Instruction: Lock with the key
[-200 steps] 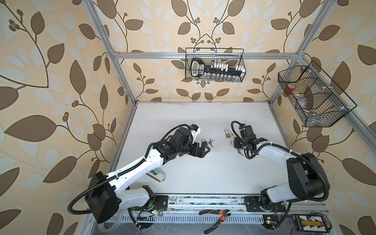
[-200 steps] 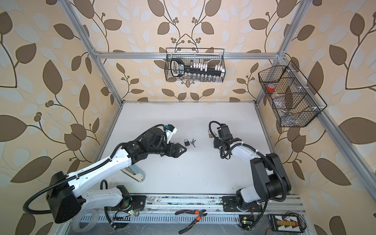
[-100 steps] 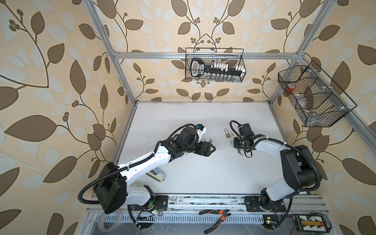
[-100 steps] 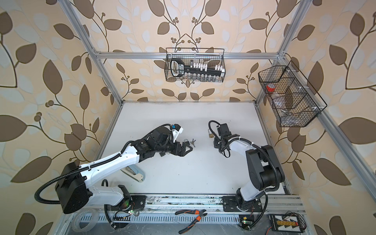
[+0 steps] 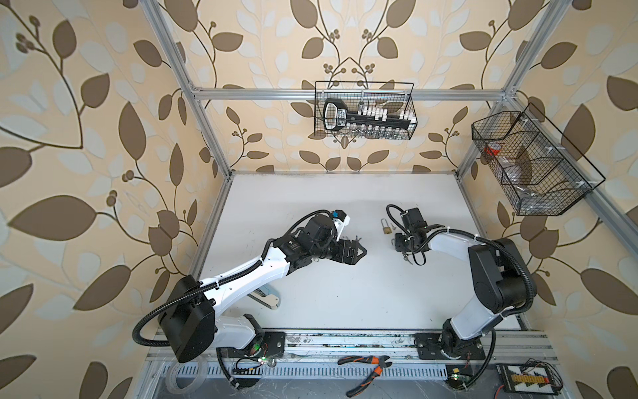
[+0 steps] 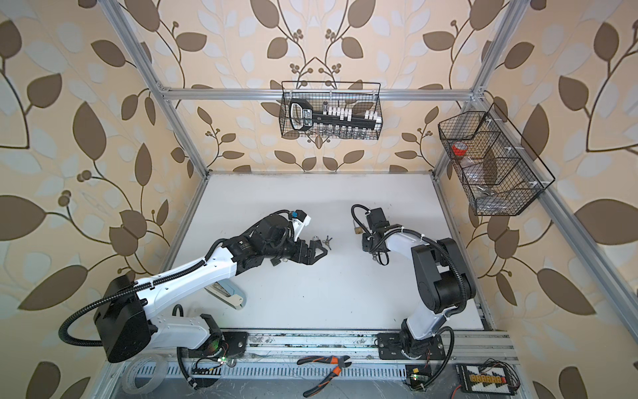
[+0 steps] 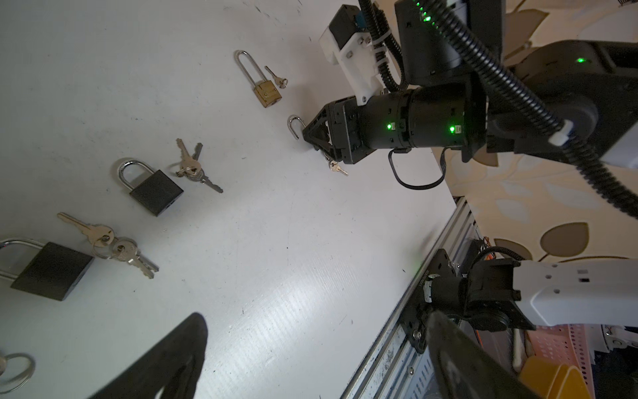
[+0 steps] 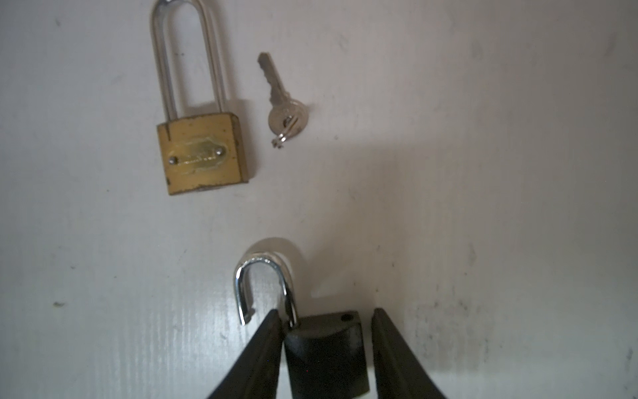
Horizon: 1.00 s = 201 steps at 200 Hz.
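Right of centre in a top view, the right hand (image 5: 396,242) is half closed on a small black padlock (image 8: 324,355), shackle open. The left hand (image 5: 362,246) gapes wide, empty

Orange-handled pliers (image 5: 377,369) lie near the front rail (image 5: 345,342).

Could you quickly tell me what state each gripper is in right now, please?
Left gripper: open, holding nothing.
Right gripper: half closed around the small black padlock, its shackle open.
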Available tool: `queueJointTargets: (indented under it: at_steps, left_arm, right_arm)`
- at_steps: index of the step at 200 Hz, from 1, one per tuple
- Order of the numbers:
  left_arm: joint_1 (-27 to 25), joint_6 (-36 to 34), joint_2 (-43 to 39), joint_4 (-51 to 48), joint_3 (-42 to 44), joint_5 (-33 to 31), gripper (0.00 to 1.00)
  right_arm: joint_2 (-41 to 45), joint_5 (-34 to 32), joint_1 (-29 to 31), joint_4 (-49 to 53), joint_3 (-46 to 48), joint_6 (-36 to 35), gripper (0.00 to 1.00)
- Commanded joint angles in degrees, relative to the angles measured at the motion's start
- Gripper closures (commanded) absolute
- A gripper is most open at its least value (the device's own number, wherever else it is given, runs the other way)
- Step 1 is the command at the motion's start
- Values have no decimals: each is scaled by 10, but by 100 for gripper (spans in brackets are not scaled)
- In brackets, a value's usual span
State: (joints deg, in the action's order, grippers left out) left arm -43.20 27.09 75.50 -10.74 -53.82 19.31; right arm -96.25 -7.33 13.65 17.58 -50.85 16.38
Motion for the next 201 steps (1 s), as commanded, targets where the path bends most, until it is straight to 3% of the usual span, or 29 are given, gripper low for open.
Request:
queueJointTargets:
  at_steps: [1,42,70,97,119,155,178,201]
  left_arm:
    - [-5,1,-5,14,-19,6,1]
    - [-5,1,-10,8,-21,-3,1]
    - [5,-6,-33,-14,-28,-28,1]
    - [53,-8,-72,-24,-27,-10,1]
    - [103,-17,-103,-34,-31,18,2]
    - [133,-76,-121,-94,-74,35,5]
    - [133,-121,-117,-104,-95,101,7]
    - [133,-154,-103,-119,-110,156,17]
  right_arm:
    - [-12,-4,-2,19,-10,-6,59]
    - [3,-3,-1,21,-7,-4,68]
    - [63,2,4,3,7,-9,77]
    - [174,41,28,-63,39,-17,90]
    - [241,113,44,-109,52,-25,95]
    - [284,186,99,-96,19,-100,100]
    - [284,229,139,-64,-15,-160,100]
    - [283,230,187,-38,-40,-222,100]
